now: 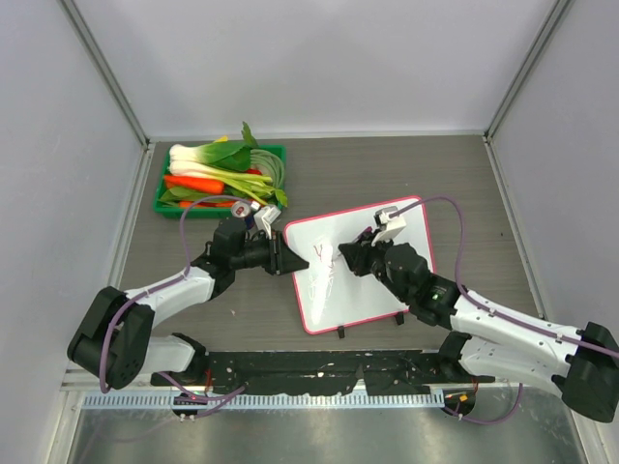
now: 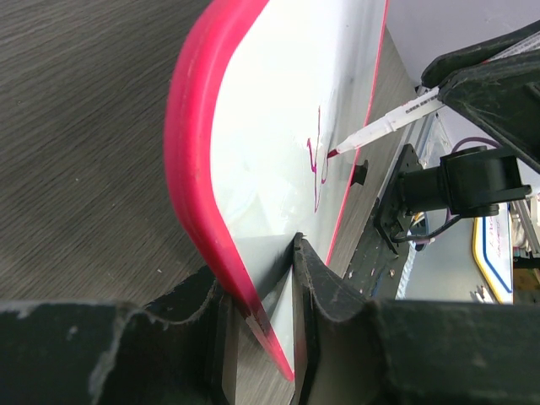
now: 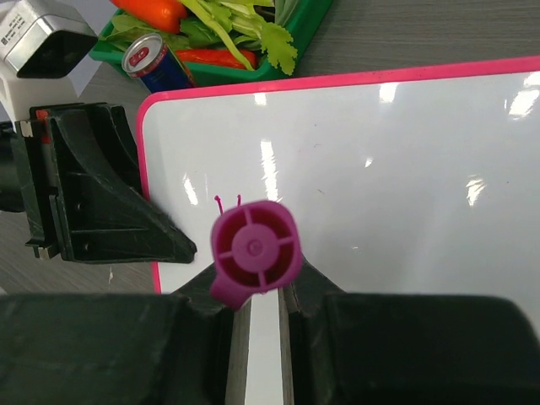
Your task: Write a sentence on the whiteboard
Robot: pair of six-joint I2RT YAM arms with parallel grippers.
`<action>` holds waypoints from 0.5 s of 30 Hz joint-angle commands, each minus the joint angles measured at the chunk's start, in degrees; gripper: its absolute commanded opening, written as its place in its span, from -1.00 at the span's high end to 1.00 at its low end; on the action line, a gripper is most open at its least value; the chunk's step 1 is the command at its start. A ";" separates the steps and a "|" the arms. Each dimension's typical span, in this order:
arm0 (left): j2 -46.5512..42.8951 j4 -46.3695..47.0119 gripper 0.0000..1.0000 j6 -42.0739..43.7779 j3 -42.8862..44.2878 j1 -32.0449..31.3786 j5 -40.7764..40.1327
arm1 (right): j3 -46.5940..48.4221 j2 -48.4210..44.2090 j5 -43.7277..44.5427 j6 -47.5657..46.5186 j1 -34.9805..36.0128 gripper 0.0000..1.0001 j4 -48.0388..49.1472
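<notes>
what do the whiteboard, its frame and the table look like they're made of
The whiteboard face looks like glossy coated sheet: it throws sharp light glints. Its frame looks like smooth moulded pink-red plastic, rounded and evenly coloured. The table shows dark wood grain with a matte finish, possibly laminate rather than solid wood.

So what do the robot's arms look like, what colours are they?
The left arm and the right arm are both white tubes with chunky black joints. Each ends in a black claw with two wedge-shaped fingers: the left claw and the right claw. A thin purple cable loops along each arm, and a small white camera box sits by each claw.
</notes>
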 commanded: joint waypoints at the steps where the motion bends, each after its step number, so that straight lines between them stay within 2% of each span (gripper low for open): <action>1: 2.14 -6.43 1.00 11.11 -0.93 0.59 -10.45 | 2.91 1.65 3.34 -0.47 -0.02 0.99 2.74; 11: 2.05 -6.43 1.00 11.11 -0.85 0.59 -10.44 | 3.80 2.18 0.09 -0.64 0.07 0.99 2.65; 15: 2.05 -6.43 1.00 11.11 -0.93 0.59 -10.53 | 2.05 -0.89 -0.79 -0.55 -0.02 0.99 4.14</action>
